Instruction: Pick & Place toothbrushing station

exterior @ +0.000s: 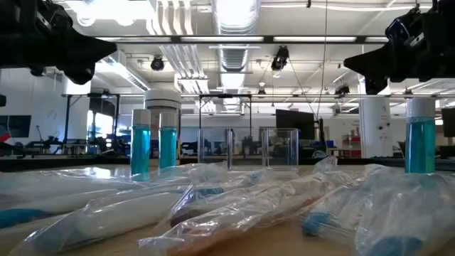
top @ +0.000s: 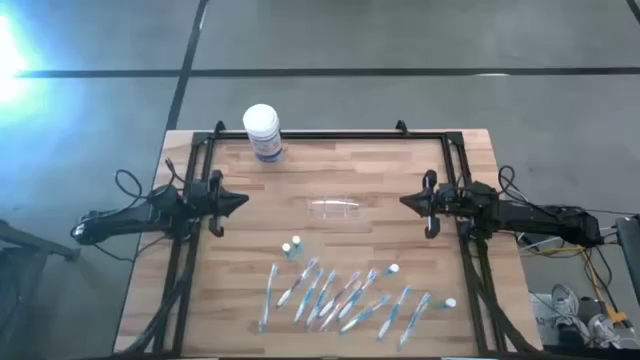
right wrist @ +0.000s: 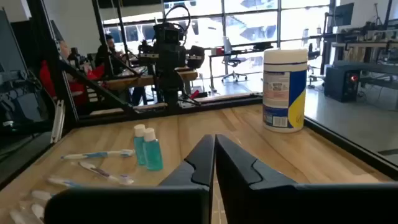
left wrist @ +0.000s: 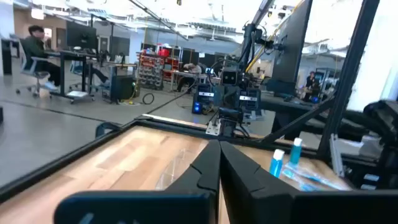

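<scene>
table [top: 400,170]: matt planked wood | toothbrushing station [top: 336,211]: clear glossy plastic | toothbrush bags [top: 340,298]: crinkled film

Wooden desk [top: 400,170] carrying a clear plastic holder [top: 336,211] near the middle, a white tub [top: 262,131] by the far edge, four small blue bottles [top: 291,248], and bagged toothbrushes [top: 340,298] spread along the near edge.

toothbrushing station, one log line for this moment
toothbrushing station: mid-table, untouched | left gripper: shut, left of it | right gripper: shut, right of it
</scene>
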### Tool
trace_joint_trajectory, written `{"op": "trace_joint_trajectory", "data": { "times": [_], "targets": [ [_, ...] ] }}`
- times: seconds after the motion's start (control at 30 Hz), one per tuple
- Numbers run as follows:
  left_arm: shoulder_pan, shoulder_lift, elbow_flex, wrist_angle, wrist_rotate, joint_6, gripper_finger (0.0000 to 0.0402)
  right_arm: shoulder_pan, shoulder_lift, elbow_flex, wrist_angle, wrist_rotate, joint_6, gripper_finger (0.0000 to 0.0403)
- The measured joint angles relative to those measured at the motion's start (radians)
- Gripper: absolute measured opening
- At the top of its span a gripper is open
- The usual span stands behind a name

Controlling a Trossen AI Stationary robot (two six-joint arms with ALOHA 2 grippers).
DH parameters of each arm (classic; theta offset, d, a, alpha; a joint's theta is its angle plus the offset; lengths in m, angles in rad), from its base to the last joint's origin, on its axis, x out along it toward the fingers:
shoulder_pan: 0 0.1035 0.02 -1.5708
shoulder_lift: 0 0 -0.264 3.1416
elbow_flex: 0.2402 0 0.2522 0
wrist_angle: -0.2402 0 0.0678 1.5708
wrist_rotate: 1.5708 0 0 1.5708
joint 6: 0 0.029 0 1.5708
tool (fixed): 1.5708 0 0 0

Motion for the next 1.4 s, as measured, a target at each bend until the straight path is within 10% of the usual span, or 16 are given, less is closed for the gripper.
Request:
{"op": "trace_joint_trajectory", "data": {
  "times": [1.03,1.4],
  "targets": [
    [0.000,0.006,0.003,0.119,0.091,0.125,0.0010,0.000,-0.002,0.000,0.037,0.000,0.029,0.0013],
    [0.000,0.168,0.317,-0.092,0.059,0.049,0.0003,0.000,-0.002,0.000,0.046,0.001,0.029,0.0013]
  ]
}}
